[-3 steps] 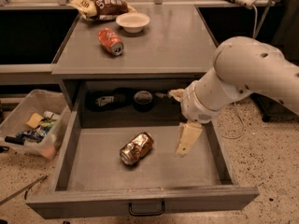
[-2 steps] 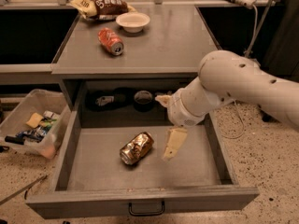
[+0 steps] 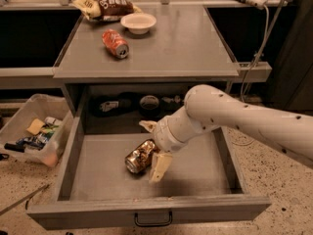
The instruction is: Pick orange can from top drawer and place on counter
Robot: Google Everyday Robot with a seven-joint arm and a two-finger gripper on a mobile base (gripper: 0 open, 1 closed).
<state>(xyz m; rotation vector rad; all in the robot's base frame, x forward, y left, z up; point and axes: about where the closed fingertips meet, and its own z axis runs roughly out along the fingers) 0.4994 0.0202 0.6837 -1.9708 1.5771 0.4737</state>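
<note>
The orange can (image 3: 139, 156) lies on its side on the floor of the open top drawer (image 3: 98, 180), near the middle. My gripper (image 3: 153, 146) sits right next to the can's right end, low inside the drawer. Its fingers are open, one cream fingertip (image 3: 159, 166) in front of the can and the other behind it (image 3: 147, 126). The can is not lifted. The counter (image 3: 181, 43) is the grey cabinet top above the drawer.
A red-orange can (image 3: 115, 43) lies on the counter with a white bowl (image 3: 138, 22) and a snack bag (image 3: 105, 5) behind it. Dark items (image 3: 149, 103) sit at the drawer's back. A plastic bin (image 3: 34, 133) stands on the floor at left. Cables (image 3: 259, 43) hang at right.
My arm has swung left across the drawer and the gripper has come up against the orange can. The can has not moved.
</note>
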